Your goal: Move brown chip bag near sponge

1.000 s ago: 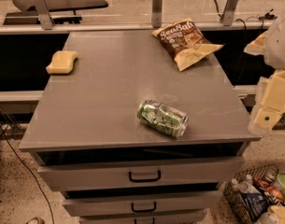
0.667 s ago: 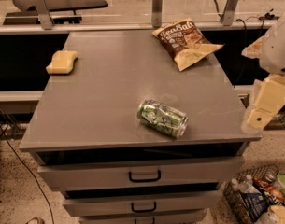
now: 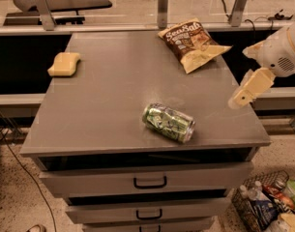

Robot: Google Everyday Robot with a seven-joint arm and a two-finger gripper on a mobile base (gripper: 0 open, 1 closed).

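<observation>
From the one camera view, looking down across a grey flat-topped counter (image 3: pixel 108 105) with drawers beneath, the crinkled brown chip bag with white "Sea Salt" script and a tan-yellow lower half (image 3: pixel 191 43) lies at the far right corner, flat on the top, its pale end pointing toward the right edge. The small pale yellow foam sponge (image 3: pixel 64 64) sits well apart from it at the far left edge, the whole width of the counter between them. The cream-coloured claw (image 3: pixel 239 99) hangs out past the right edge of the counter, slanting down and inward from the robot's white rounded arm (image 3: pixel 282 54), its tip about level with the counter's side. It is nearer the camera than the bag, so the bag lies beyond it and to its left, near but not touching. I cannot tell how far the claw is open from here; nothing shows in its hold, and it stands clear of everything on the top. A crushed green soda can (image 3: pixel 168 123) lies on its side toward the front of the counter, left of the claw and apart from it. Below, the top drawer (image 3: pixel 150 180) stands slightly pulled out, its dark handle facing me. On the floor at the lower right stands a wire basket (image 3: pixel 241 209) with bottles in it.
</observation>
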